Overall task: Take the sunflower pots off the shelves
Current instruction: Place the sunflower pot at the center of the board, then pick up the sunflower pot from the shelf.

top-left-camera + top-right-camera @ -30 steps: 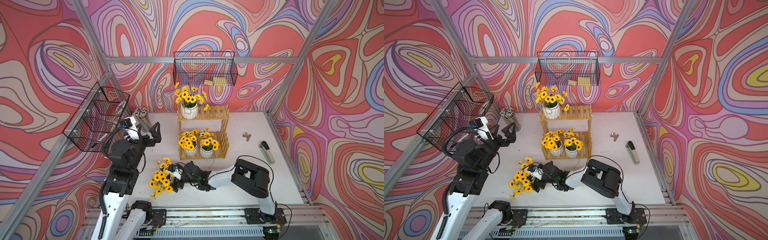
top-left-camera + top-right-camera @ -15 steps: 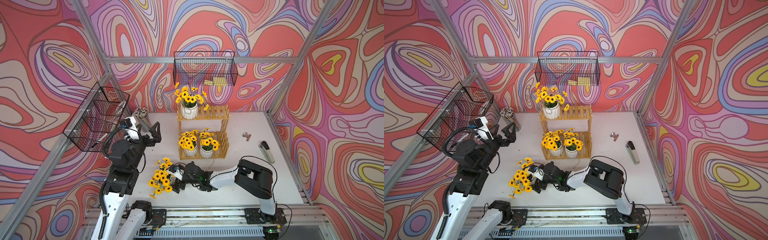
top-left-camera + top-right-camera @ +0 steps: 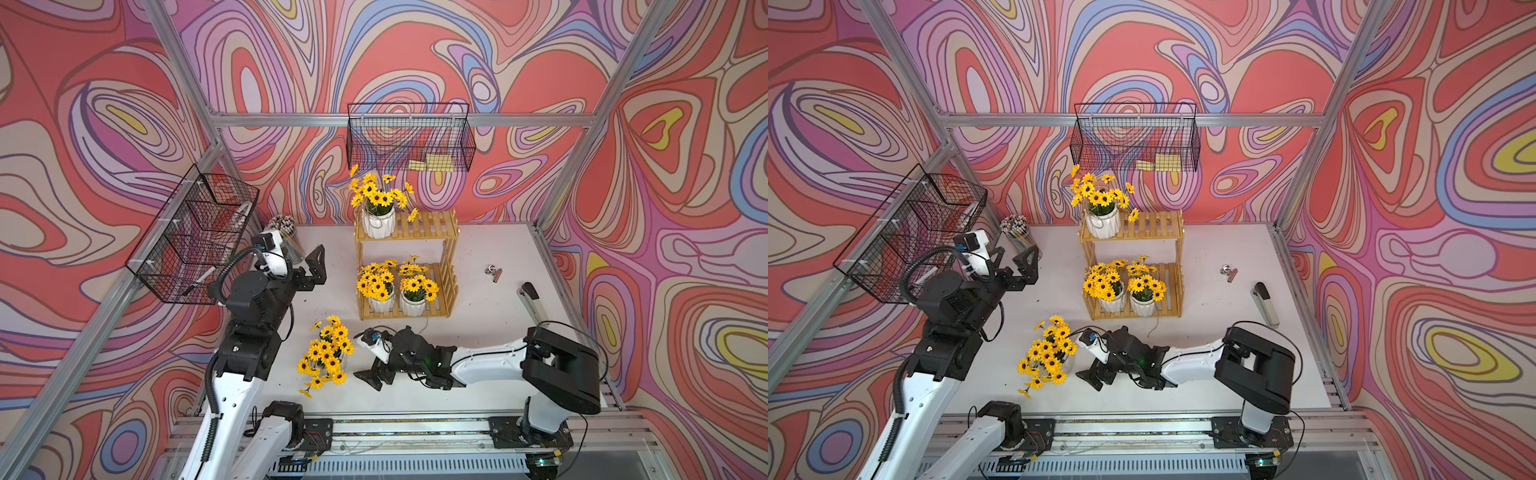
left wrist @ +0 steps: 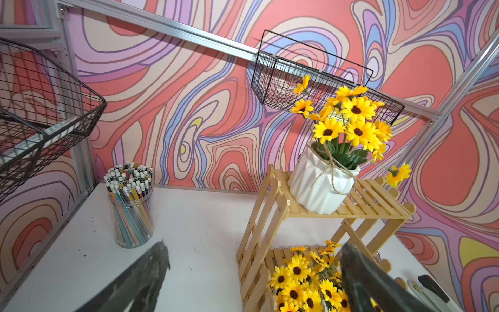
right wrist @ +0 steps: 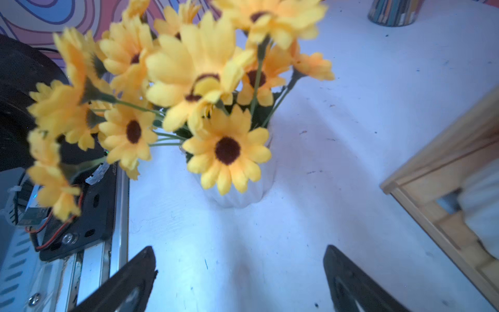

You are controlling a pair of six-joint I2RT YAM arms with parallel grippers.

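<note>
The yellowish wooden shelves (image 3: 432,230) stand at the back middle of the table in both top views. One sunflower pot (image 3: 378,224) sits at the left of the upper shelf, and two sunflower pots (image 3: 380,297) (image 3: 413,303) stand side by side on the lower shelf. A further sunflower pot (image 3: 328,357) (image 5: 237,194) stands upright on the table in front. My right gripper (image 3: 363,359) (image 5: 239,248) is open just to its right, a short gap away, holding nothing. My left gripper (image 3: 301,254) (image 4: 255,244) hovers open and empty left of the shelves.
A clear cup of pencils (image 3: 286,239) stands at the back left, close behind the left gripper. Black wire baskets hang on the back wall (image 3: 409,137) and the left wall (image 3: 195,241). A binder clip (image 3: 493,273) and a stapler (image 3: 532,299) lie at the right.
My right arm has drawn back to the right, away from the pot on the table, with its jaws staying open. The left arm and the pots have not moved.
</note>
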